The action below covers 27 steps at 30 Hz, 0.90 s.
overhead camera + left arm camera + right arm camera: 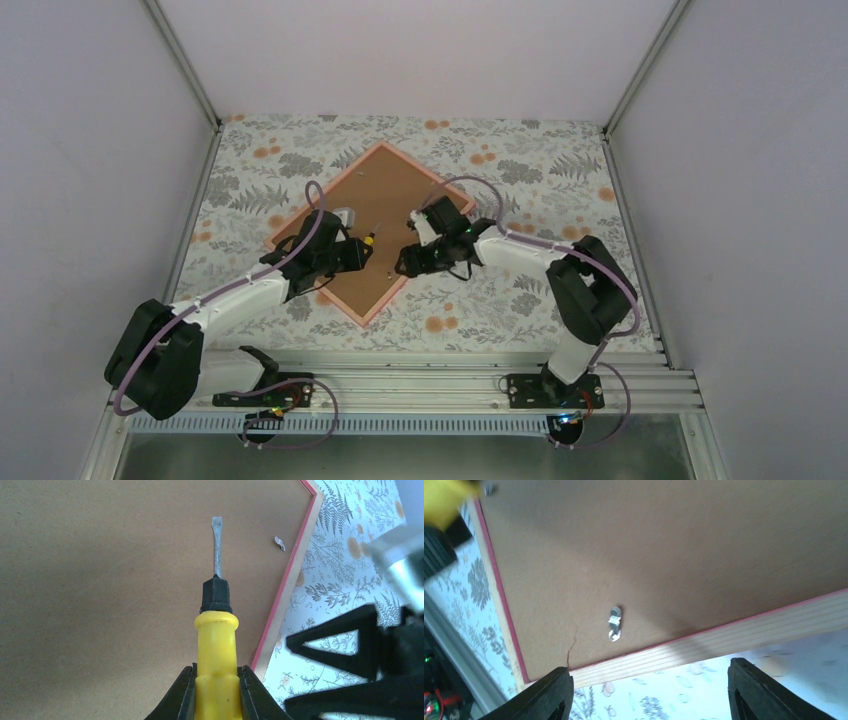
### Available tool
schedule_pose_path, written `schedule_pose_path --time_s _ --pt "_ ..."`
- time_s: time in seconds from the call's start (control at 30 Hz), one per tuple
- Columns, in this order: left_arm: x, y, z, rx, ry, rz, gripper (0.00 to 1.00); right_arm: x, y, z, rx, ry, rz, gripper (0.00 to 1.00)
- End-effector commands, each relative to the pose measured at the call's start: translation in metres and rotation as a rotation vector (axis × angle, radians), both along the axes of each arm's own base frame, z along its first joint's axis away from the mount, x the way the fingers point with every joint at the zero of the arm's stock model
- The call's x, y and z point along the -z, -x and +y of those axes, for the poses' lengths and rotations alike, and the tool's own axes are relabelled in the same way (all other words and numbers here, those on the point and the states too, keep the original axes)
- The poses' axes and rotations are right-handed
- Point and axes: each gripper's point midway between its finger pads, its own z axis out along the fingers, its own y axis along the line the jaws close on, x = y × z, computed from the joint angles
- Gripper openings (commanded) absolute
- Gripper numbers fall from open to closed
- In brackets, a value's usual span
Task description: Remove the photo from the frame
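Note:
The pink frame (340, 291) lies face down on the tablecloth, turned like a diamond, with its brown backing board (385, 190) up. The photo is hidden under the board. My left gripper (357, 250) is shut on the yellow handle of a flat screwdriver (216, 650), whose blade (216, 545) points over the board towards a metal clip (280, 543). At the frame's near right edge my right gripper (649, 695) stands open and empty, its fingers (549, 695) at the wooden edge (724, 635) below another clip (614, 623).
A floral tablecloth (520, 160) covers the table between white walls. A thin crack (571, 650) runs through the board near its corner. Both grippers sit close together over the frame. A metal rail (430, 365) runs along the near edge.

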Motion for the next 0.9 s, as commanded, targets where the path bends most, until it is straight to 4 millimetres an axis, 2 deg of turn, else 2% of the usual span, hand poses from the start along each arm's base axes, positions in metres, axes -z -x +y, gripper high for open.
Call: schedule_pose_path --time_s 0.0,0.1,0.23,0.4,0.53,0.6,0.7,0.87 --pt "-0.004 -0.007 -0.001 -0.006 0.009 -0.022 0.02 -0.038 -0.049 -0.033 0.039 0.031 -0.164 0.69" --pt "-0.005 -0.009 -0.002 -0.005 0.003 -0.025 0.02 -0.053 -0.081 -0.053 0.075 0.027 -0.217 0.69" --pt "-0.004 -0.013 -0.004 0.002 -0.004 -0.024 0.02 -0.062 -0.131 -0.077 0.124 0.008 -0.266 0.70" --pt "-0.006 -0.017 -0.008 0.015 -0.011 -0.030 0.02 -0.055 -0.183 -0.103 0.192 -0.007 -0.277 0.69" --pt "-0.008 -0.021 -0.011 0.029 -0.011 -0.034 0.02 -0.046 -0.216 -0.107 0.194 -0.028 -0.297 0.69" --pt "-0.008 -0.022 -0.013 0.034 -0.011 -0.032 0.02 -0.031 -0.229 -0.108 0.187 -0.014 -0.273 0.69" --pt "-0.009 -0.023 -0.014 0.038 -0.006 -0.034 0.02 -0.020 -0.246 -0.107 0.193 -0.020 -0.264 0.69" --pt "-0.008 -0.023 -0.016 0.047 -0.002 -0.030 0.02 -0.002 -0.257 -0.104 0.186 -0.011 -0.241 0.68"
